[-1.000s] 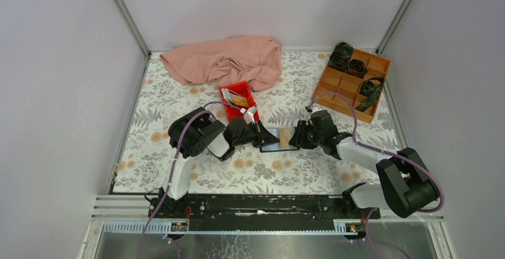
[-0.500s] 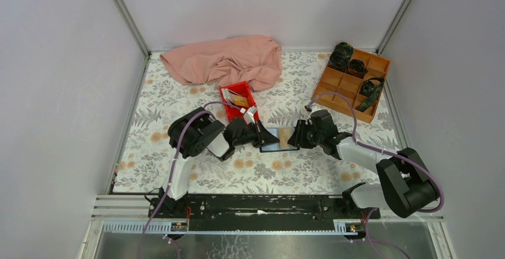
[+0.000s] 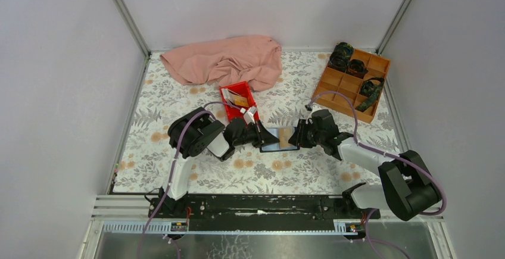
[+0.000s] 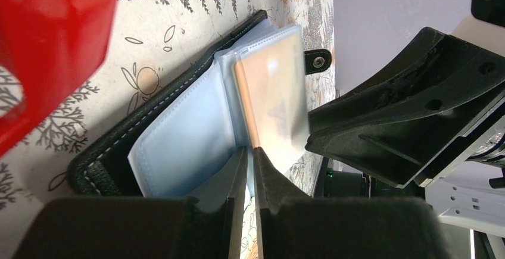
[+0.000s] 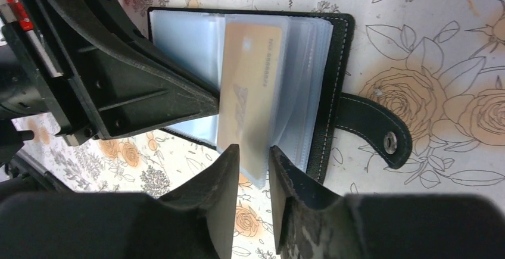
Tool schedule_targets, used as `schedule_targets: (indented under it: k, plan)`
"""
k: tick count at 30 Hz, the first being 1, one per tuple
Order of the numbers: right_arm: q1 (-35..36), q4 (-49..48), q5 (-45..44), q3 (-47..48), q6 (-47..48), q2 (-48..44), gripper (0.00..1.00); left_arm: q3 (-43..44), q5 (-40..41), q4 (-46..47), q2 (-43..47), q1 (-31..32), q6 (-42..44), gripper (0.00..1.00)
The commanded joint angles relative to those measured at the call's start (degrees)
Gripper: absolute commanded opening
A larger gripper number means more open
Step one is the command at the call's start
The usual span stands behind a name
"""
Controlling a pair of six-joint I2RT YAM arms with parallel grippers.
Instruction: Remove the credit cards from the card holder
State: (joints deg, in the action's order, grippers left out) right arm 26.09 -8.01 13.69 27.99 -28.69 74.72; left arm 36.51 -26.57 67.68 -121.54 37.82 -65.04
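While the card holder (image 3: 280,138) lies open mid-worktop, the left tool (image 4: 249,152), nearly closed, pinches one clear sleeve (image 4: 178,134); the right tool (image 5: 253,152), slightly open and empty, straddles the orange-gold card (image 5: 250,92), whose length points at it.

Nothing legible — only blurred print.
The orange-gold card (image 5: 247,92), inside a clear sleeve of the card holder (image 5: 331,116), bears a pale emblem near its middle and a short row of characters along one edge — both too washed out behind the plastic to make out in either wrist view. Seen from above, whatever is printed on the items in the red tray (image 3: 237,85) is too small to read.
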Motion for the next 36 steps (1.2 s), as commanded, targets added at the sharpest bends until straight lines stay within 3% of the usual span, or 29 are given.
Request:
schedule_targets:
  k: [1, 13, 20, 29, 36]
  plan:
    - [-0.17, -0.51, 2.79, 1.54, 0.31, -1.92, 0.3, -1.53, 1.24, -6.65, -2.43, -0.28, 2.72, 0.16]
    - [0.21, 1.27, 2.11, 2.45, 0.4, -2.69, 0.01, -1.61, 1.2, -6.6, -2.19, -0.29, 2.9, 0.16]
    - [5.14, 6.71, -3.78, 6.94, 3.16, -1.63, 0.0, -3.2, 3.3, -9.1, 2.27, -0.21, 4.05, 0.27]
    - [11.92, 11.44, -12.46, 11.9, 4.74, 1.75, 0.03, -4.56, 7.21, -20.14, 11.73, -0.25, 9.84, 0.28]
    - [14.88, 12.7, -14.4, 13.24, 4.9, 2.23, 0.06, -4.09, 8.02, -22.55, 10.74, -0.25, 10.91, 0.28]
